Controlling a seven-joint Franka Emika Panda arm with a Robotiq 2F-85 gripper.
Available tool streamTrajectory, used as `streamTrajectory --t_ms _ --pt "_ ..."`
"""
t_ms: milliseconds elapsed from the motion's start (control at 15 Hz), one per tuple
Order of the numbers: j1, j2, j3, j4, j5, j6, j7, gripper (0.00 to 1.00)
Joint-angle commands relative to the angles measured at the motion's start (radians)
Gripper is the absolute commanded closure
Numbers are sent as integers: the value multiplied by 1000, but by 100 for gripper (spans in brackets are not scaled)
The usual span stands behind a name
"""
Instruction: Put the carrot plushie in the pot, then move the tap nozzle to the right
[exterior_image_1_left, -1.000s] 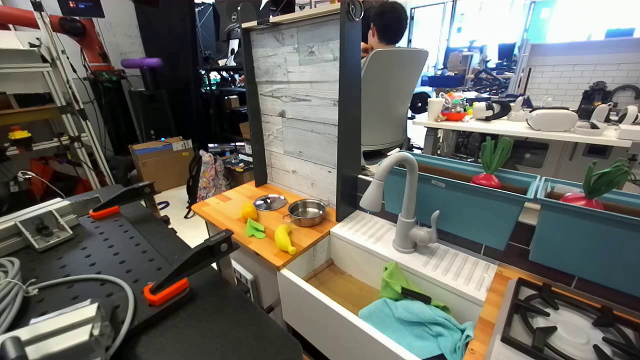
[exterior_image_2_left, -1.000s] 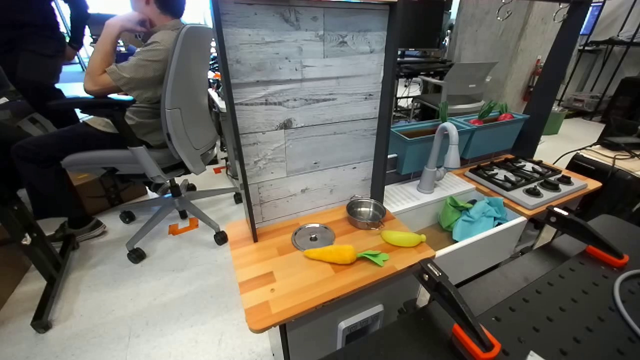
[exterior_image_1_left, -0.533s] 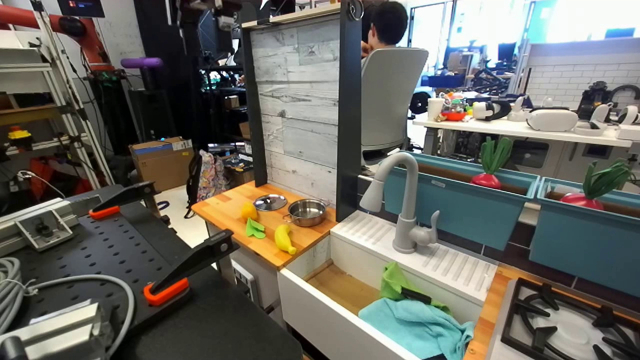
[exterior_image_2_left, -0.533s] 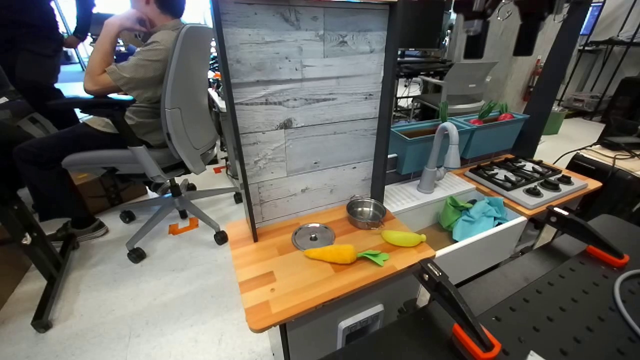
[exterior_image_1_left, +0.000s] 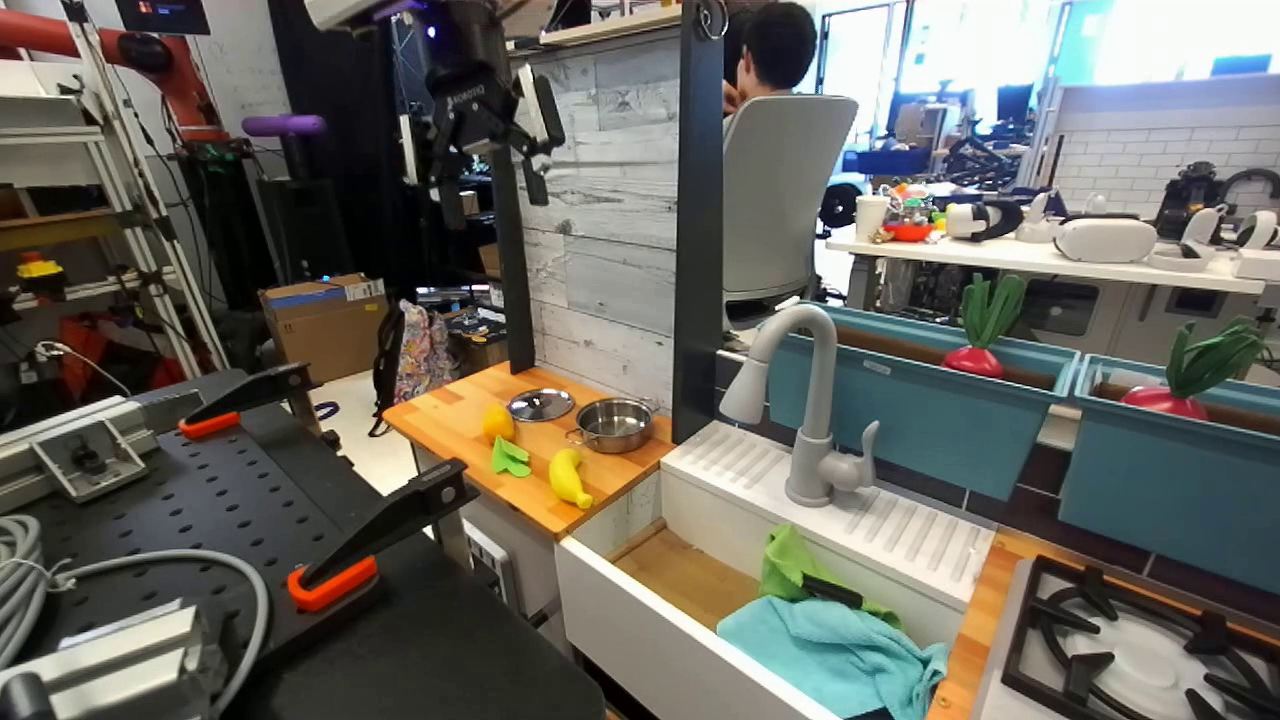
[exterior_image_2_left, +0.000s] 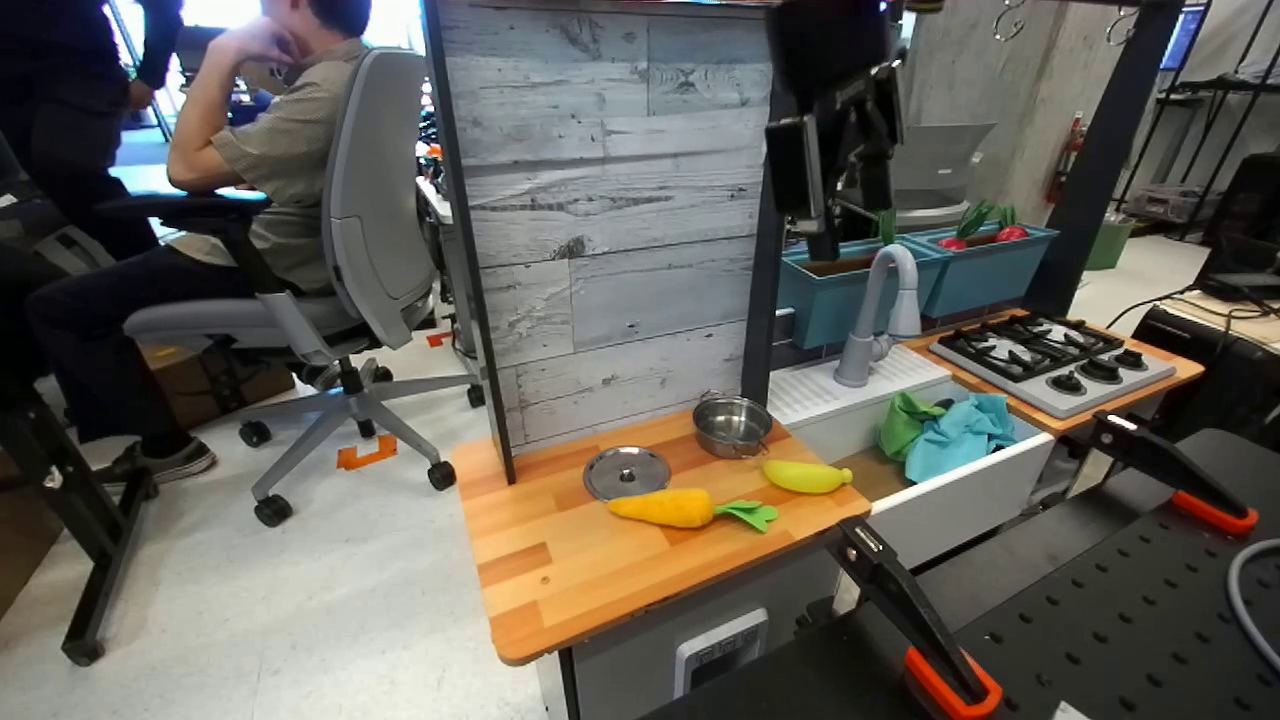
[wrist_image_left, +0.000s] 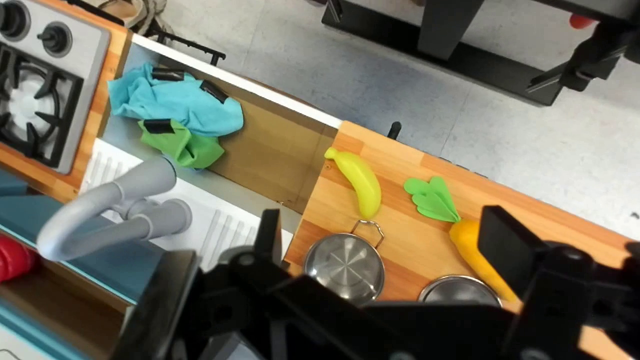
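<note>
I find the carrot plushie (exterior_image_2_left: 660, 508) lying on the desk (exterior_image_2_left: 520, 590): a tapered, smooth orange-yellow body ending in flat, lobed green leaves. Just beside its body lies the lid (exterior_image_2_left: 626, 473), a shiny steel disc with a centre knob; whether the two touch I cannot tell. The pot (exterior_image_1_left: 615, 440) stands upright near the back of the desk, round and shallow, polished steel, with wire loop handles. A curved, smooth yellow toy banana (exterior_image_2_left: 803, 477) lies near it, narrow end towards the sink (exterior_image_1_left: 620, 630).

I record the claw (wrist_image_left: 385, 225) as wide: its two black fingers stand well apart, and it hangs high above the desk.

The tap nozzle (exterior_image_1_left: 825, 385) is matte grey, a gooseneck arching to a flared spout, with a side lever. It stands on a white ribbed ledge (exterior_image_1_left: 920, 535) behind the sink. The sink is white-walled with a flat brown bottom; in it lie a crumpled turquoise towel (exterior_image_1_left: 830, 645) and a green cloth (exterior_image_1_left: 788, 560). Behind the tap nozzle are teal planters (exterior_image_1_left: 900, 425) holding red radishes (exterior_image_1_left: 970, 362) with green tufts; beside the sink sits a grey stove (exterior_image_2_left: 1055, 403).

Surface: the desk is of wood strips in light and darker tones, corner rounded. Along its rear stands a panel (exterior_image_2_left: 610, 210) of weathered white plank pattern.

Room: a black perforated worktop (exterior_image_2_left: 1080, 620) carries black clamps (exterior_image_1_left: 390, 530) with orange grips. A person (exterior_image_2_left: 285, 140) sits in a grey office chair (exterior_image_2_left: 388, 210) on the pale floor (exterior_image_2_left: 370, 590).
</note>
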Motion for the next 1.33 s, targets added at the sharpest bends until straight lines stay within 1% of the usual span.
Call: streamTrajectory --t_ms 0,333,400,467,600,867,933,1067,1267 --pt "36 157 -2 114 -60 13 -116 0" --pt "58 282 5 156 -104 107 -296 0" --pt "60 301 5 178 -99 79 -333 0" --pt "64 263 -4 134 -74 85 -271 0" --pt "65 291 -3 153 -75 85 -309 0" --pt "65 297 -2 165 -75 85 -323 0" --pt "76 307 -12 166 -84 96 -285 0" --pt "81 327 -15 170 -97 117 -268 0" --pt "88 360 -18 167 -114 199 -257 0"
